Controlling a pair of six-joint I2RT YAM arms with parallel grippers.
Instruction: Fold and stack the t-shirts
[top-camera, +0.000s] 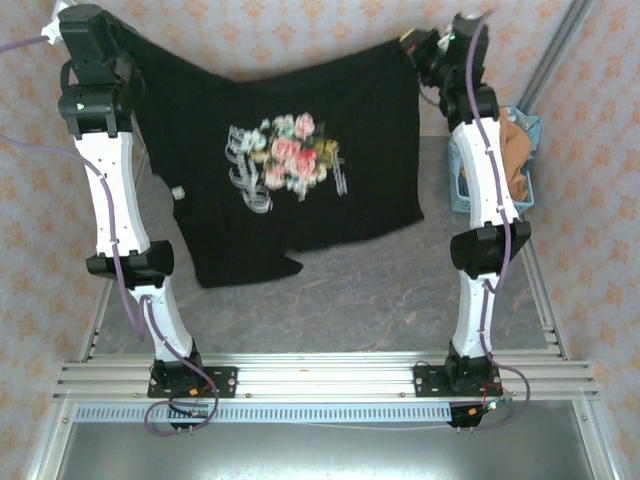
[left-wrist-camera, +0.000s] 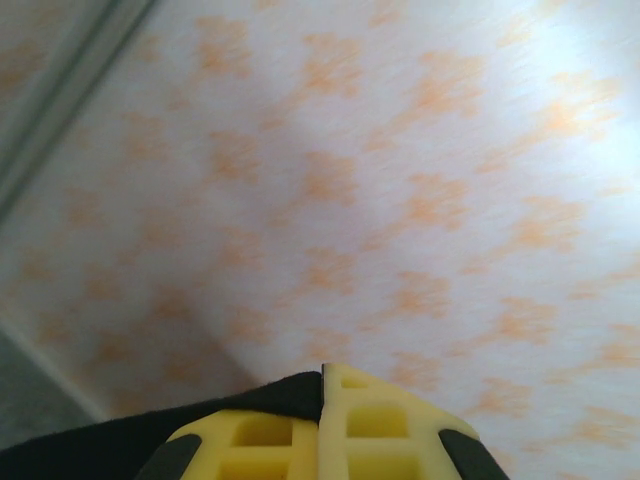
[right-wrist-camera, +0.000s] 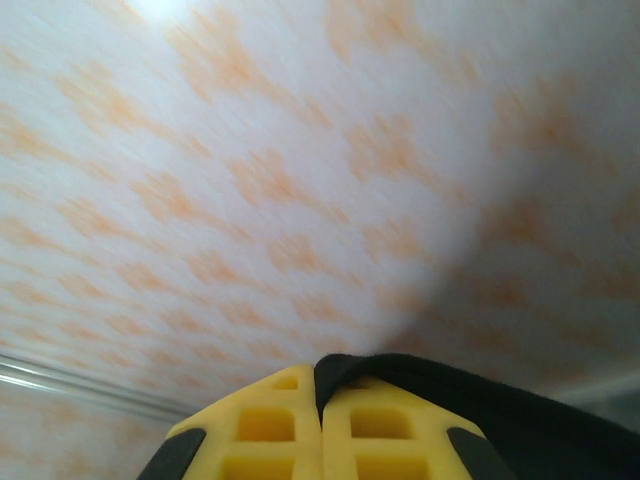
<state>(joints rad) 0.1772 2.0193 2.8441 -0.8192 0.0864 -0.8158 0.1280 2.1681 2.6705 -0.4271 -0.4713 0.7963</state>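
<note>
Black t-shirt (top-camera: 300, 200), one of two, hung at 12 o'clock, with left gripper (left-wrist-camera: 322, 400) and right gripper (right-wrist-camera: 318, 385) each clamped on it; one orange-brown t-shirt (top-camera: 517, 150) lay in one basket (top-camera: 462, 185) at 3 o'clock.

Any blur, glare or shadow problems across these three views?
Top external: mostly sharp, print on the black t-shirt readable, glare on the metal sheet at the bottom. Left wrist: wallpaper soft, washed-out bright patch upper right, left gripper fairly sharp. Right wrist: wallpaper smeared, hot spot top left, shadow at right above the right gripper.
</note>
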